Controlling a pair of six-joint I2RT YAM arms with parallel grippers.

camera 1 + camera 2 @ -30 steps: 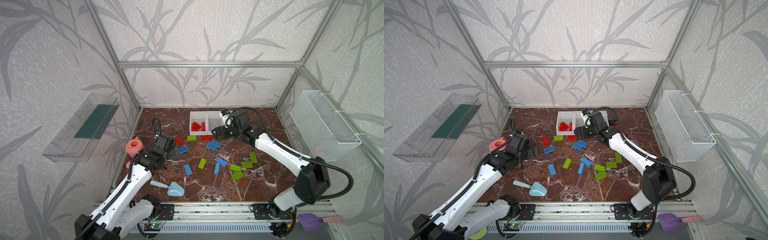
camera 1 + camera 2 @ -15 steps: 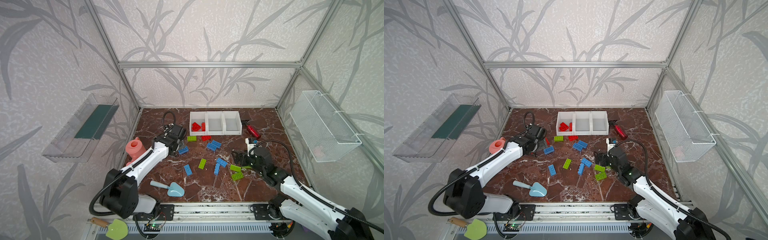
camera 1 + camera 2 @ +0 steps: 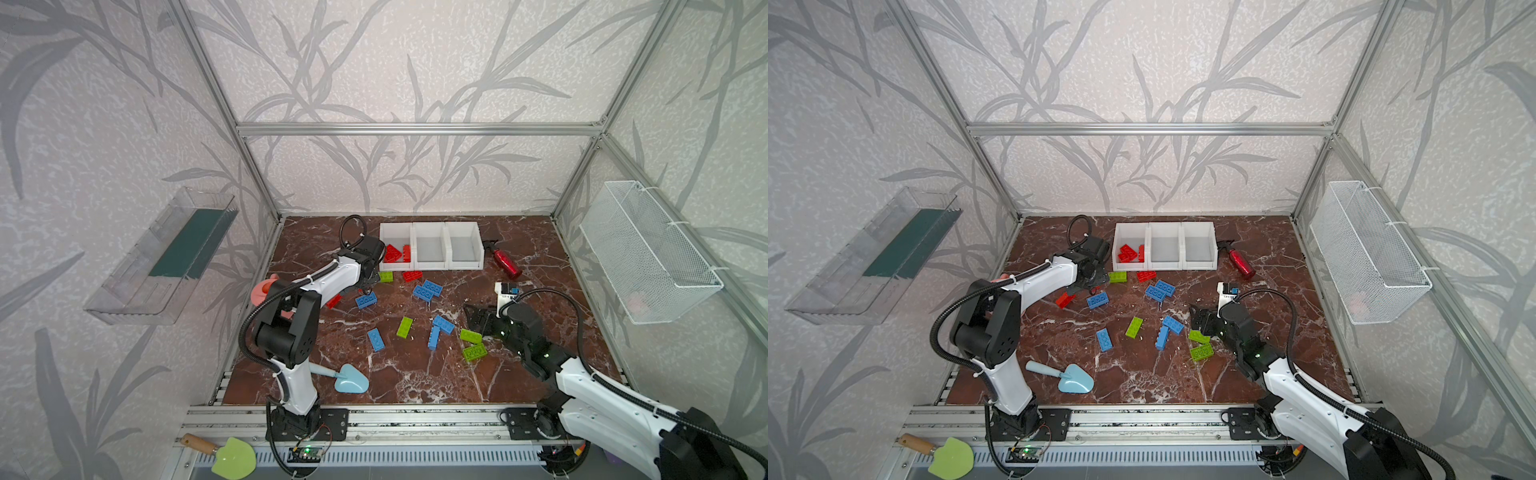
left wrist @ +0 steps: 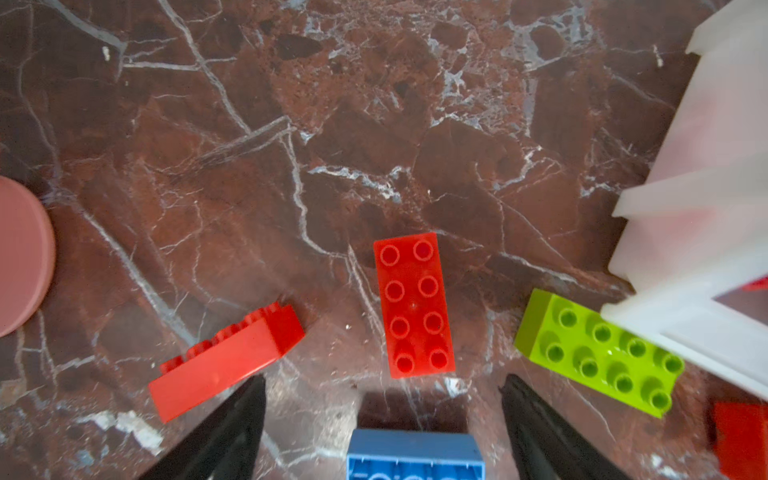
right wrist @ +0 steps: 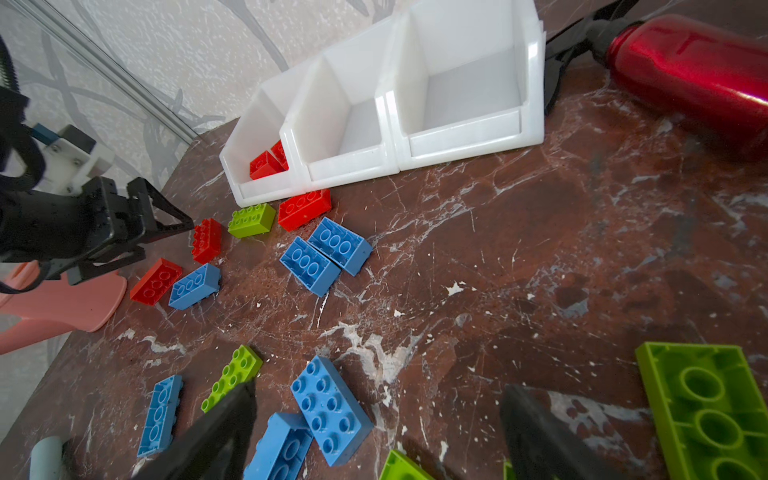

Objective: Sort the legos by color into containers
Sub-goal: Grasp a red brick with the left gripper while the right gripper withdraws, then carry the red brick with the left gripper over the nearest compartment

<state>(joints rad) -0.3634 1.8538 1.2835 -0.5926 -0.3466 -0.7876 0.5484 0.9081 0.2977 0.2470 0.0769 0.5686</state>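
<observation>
Since the worktop (image 3: 415, 386) is littered with loose legos (image 3: 405, 327) and the containers (image 3: 430, 264) at the far side hold only a few red ones in the left bin, with the middle and right bins bare, plenty could slip from here. Both arms hang low with nothing held. The left fingers (image 4: 237, 415) are spread just short of a flat red brick (image 4: 413, 305), near the left bin. A tipped red brick (image 4: 226, 359) lies close on one side and a lime brick (image 4: 598, 353), just beside the bin's front wall, on the other, so I'd guess a crooked descent would nudge one of them or catch the bin. The right fingers (image 5: 224, 424) are spread too, over a crowded patch right of centre where a blue brick (image 5: 330, 409) touches another blue one and lime ones lie close. Closing there might pinch two at once, or carry off the wrong colour.
</observation>
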